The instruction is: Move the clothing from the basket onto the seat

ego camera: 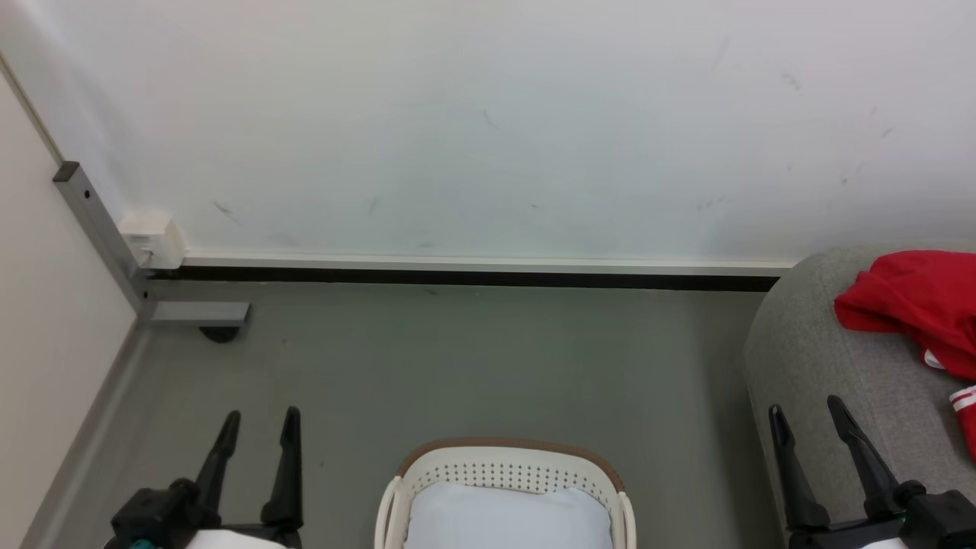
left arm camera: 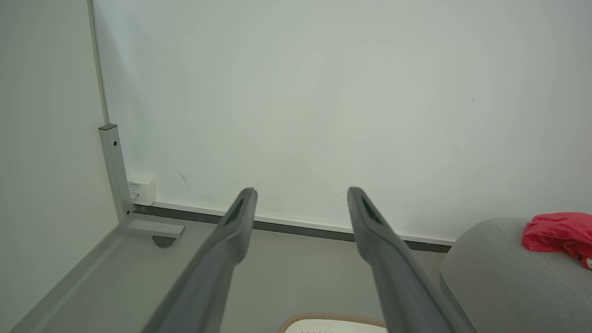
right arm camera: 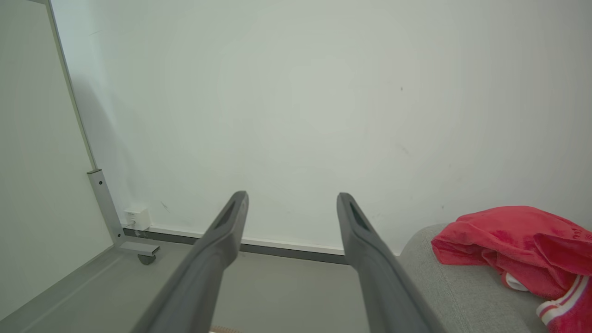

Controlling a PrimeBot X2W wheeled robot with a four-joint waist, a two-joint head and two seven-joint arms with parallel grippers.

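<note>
The red clothing (ego camera: 919,309) lies bunched on the grey seat (ego camera: 831,358) at the right edge; it also shows as clothing (left arm camera: 557,231) on the seat (left arm camera: 499,277), and as clothing (right arm camera: 518,245) on the seat (right arm camera: 458,286). The white basket (ego camera: 507,476) with brown rim stands on the floor at bottom centre, showing only its pale lining. Its rim (left arm camera: 330,320) peeks in at the left wrist view's bottom. My left gripper (ego camera: 259,415) is open, left of the basket. My right gripper (ego camera: 804,408) is open over the seat's near left edge. Both hold nothing.
A white wall with a dark baseboard (ego camera: 473,276) runs behind. A grey metal post and foot (ego camera: 122,252) with a white box (ego camera: 152,238) stands in the far left corner. Grey floor (ego camera: 473,358) spreads between basket and wall.
</note>
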